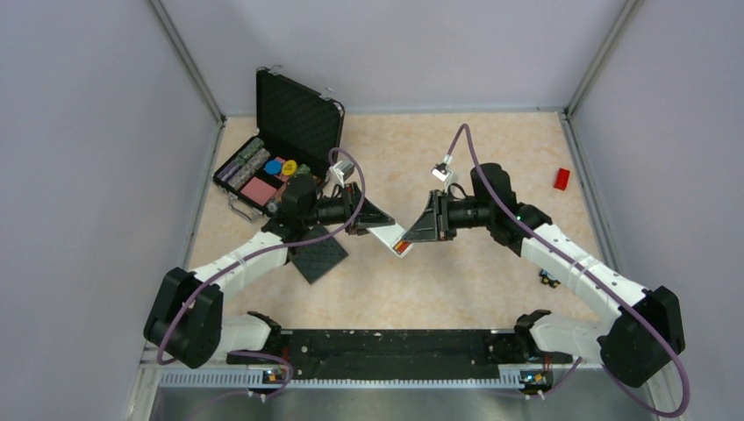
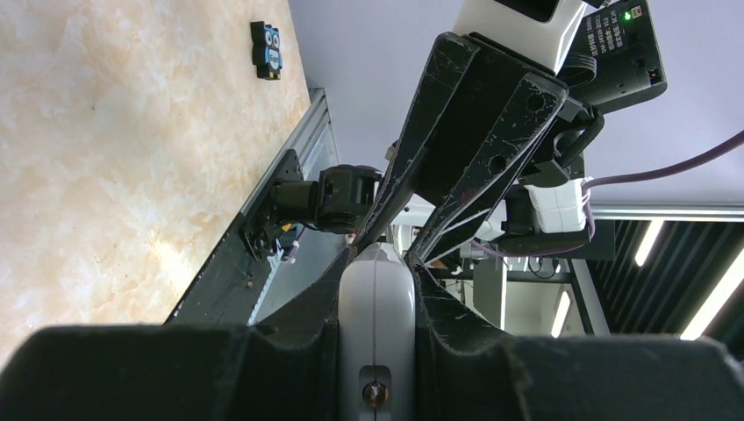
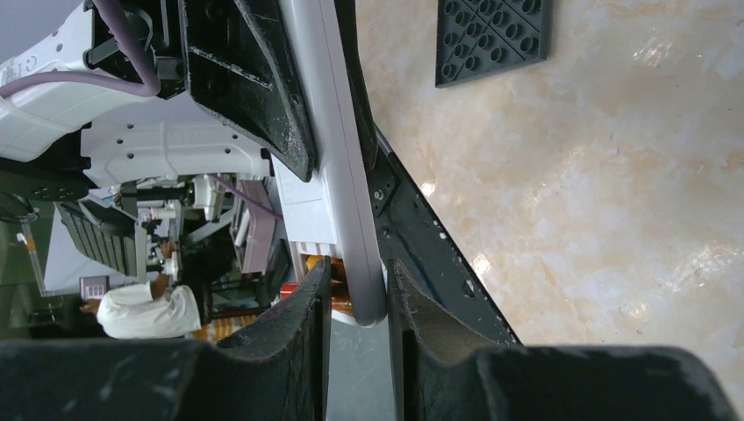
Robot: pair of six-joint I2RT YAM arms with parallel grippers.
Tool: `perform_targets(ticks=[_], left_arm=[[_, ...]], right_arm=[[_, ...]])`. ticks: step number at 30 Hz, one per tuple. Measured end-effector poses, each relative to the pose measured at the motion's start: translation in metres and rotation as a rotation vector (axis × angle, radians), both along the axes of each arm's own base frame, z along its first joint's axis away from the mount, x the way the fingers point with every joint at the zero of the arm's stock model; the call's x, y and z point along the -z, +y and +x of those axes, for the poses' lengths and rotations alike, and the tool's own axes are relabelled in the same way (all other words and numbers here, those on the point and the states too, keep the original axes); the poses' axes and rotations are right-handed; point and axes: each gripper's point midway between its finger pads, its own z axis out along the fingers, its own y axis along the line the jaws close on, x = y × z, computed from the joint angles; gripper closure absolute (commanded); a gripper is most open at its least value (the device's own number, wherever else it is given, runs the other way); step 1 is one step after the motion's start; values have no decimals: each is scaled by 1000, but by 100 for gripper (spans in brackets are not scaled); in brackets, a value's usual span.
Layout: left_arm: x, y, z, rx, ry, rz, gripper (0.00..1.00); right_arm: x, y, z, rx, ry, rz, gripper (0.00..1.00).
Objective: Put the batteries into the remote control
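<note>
The left fingers (image 2: 289,351) are clamped on both sides of the remote control (image 2: 377,324), which runs up the middle of the left wrist view. The left gripper (image 1: 373,215) holds it at centre frame in the top view, raised off the table (image 1: 491,149). The right gripper (image 1: 421,230) meets it from the other side. In the right wrist view its fingers (image 3: 281,351) are closed on the remote's lower end, low in the frame.

Orange-red shows at that end, just beside the right fingertips: the batteries (image 3: 314,267), as far as can be told. How many there are cannot be made out.

Both arms bend inward, so the grippers sit nose to nose over the table's middle. Bare marbled surface lies above them and toward the right of the frame. The grey walls (image 1: 105,175) close in on the left, right and far sides. A black rail (image 1: 386,346) runs along the bottom edge between the arm bases.

A black square pad (image 1: 318,259) lies just under the left forearm. A small red block (image 1: 561,178) sits near the right wall, and a small dark piece (image 1: 550,280) lies beside the right arm.

An open black case (image 1: 298,110) stands at upper left, lid upright. Its tray holds rows of grey-green chips, a pink slab, and a blue and a yellow disc.
</note>
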Motion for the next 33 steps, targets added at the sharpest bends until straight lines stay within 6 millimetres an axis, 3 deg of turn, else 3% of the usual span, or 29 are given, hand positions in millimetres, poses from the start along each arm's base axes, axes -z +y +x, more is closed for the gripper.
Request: perform_targets(ticks=[4, 11, 17, 22, 28, 33], left_arm=[[0, 0, 1, -3, -1, 0, 100], [0, 0, 2, -7, -4, -1, 100], [1, -1, 2, -8, -2, 1, 100], [7, -2, 4, -7, 19, 12, 100], [10, -3, 6, -3, 33, 20, 100], [6, -4, 5, 16, 28, 15, 100]], right_arm=[[0, 0, 1, 13, 20, -1, 46], [0, 0, 4, 45, 53, -4, 36], [0, -1, 5, 55, 65, -3, 18], [2, -3, 0, 18, 36, -28, 13], [-4, 0, -9, -51, -37, -50, 13], [3, -2, -13, -79, -54, -90, 15]])
